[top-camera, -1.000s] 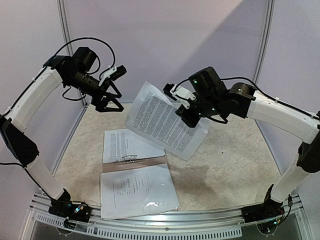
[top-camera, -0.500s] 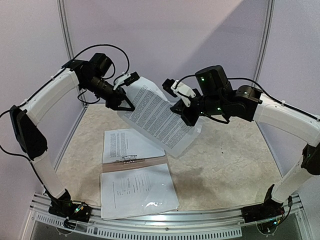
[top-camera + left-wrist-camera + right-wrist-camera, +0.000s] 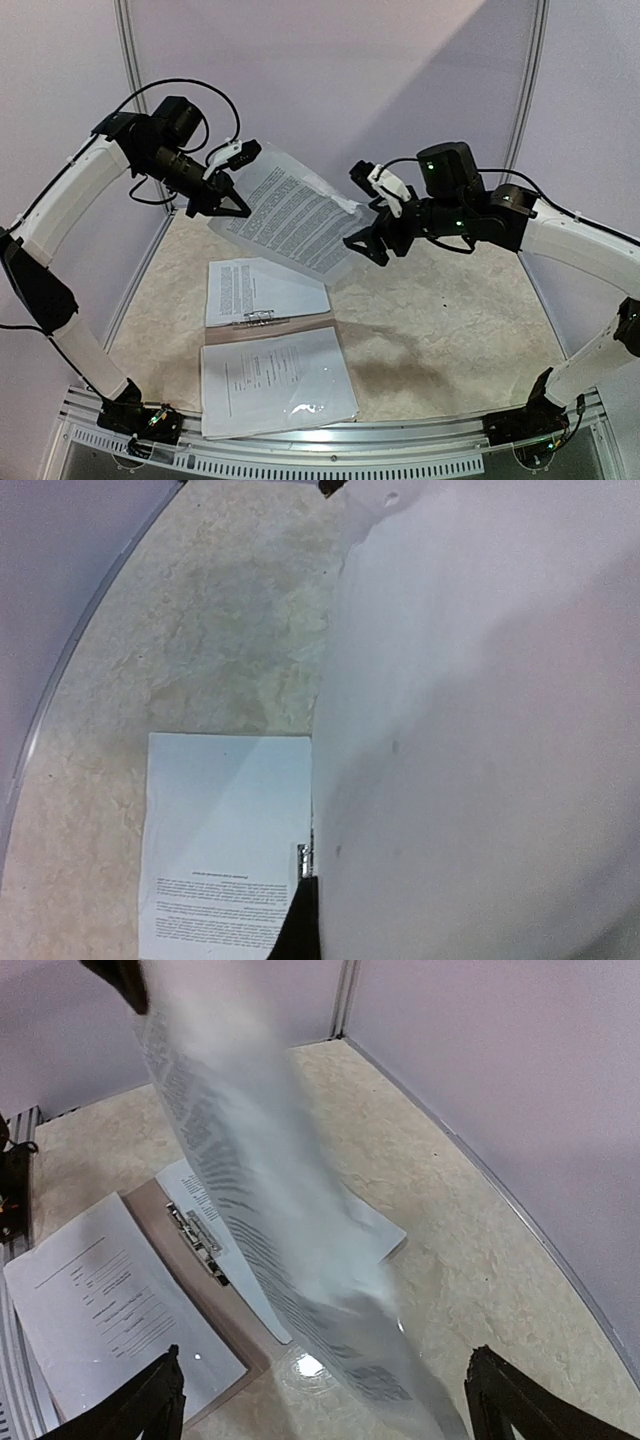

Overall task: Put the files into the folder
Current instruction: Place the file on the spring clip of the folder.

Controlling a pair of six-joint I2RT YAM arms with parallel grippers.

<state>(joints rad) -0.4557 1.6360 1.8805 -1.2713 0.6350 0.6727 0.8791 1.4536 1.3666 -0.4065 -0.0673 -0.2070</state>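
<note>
Holding sleeved sheet aloft, L gripper clenched on its corner, apparently; R gripper wide open beside it.

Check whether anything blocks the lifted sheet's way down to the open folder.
Nothing visible does. The sheet, pinched by the left gripper, hangs in open air above and behind the folder; the right gripper, jaws open, flanks its other edge.

Left claw clamped, right claw spread wide.
</note>
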